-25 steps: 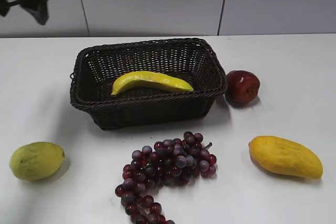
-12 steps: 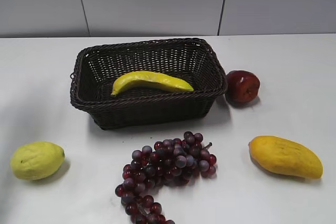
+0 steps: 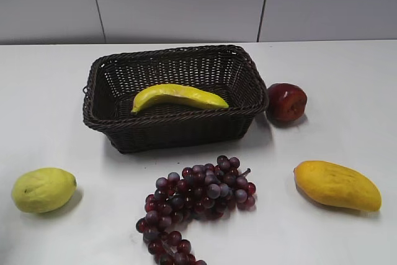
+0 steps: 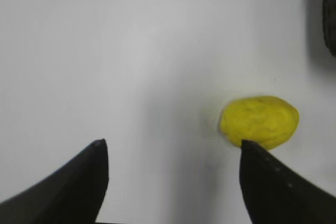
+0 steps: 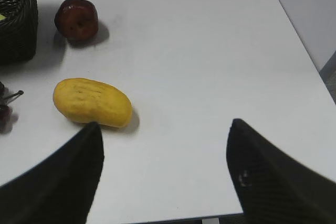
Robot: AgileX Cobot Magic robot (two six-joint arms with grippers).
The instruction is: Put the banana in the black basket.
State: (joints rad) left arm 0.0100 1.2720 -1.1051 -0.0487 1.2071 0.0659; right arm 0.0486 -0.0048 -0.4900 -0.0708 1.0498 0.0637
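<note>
The banana (image 3: 177, 97) lies inside the black basket (image 3: 173, 127), which stands at the middle back of the white table. Neither gripper shows in the exterior view. In the left wrist view my left gripper (image 4: 170, 148) is open and empty above bare table, with the lemon (image 4: 259, 121) just beyond its right finger and a sliver of the basket (image 4: 329, 14) at the top right. In the right wrist view my right gripper (image 5: 165, 129) is open and empty over the table's right front, with the basket's corner (image 5: 18, 19) at the top left.
A lemon (image 3: 42, 189) lies front left, a bunch of dark grapes (image 3: 195, 203) front middle, a mango (image 3: 337, 185) front right, a red apple (image 3: 286, 102) right of the basket. The right wrist view shows the mango (image 5: 92, 103), the apple (image 5: 76, 19) and the table's right edge (image 5: 299, 40).
The left arm, seen at the top left of the exterior view one second ago, has gone out of that view. The banana and other fruit have not moved.
</note>
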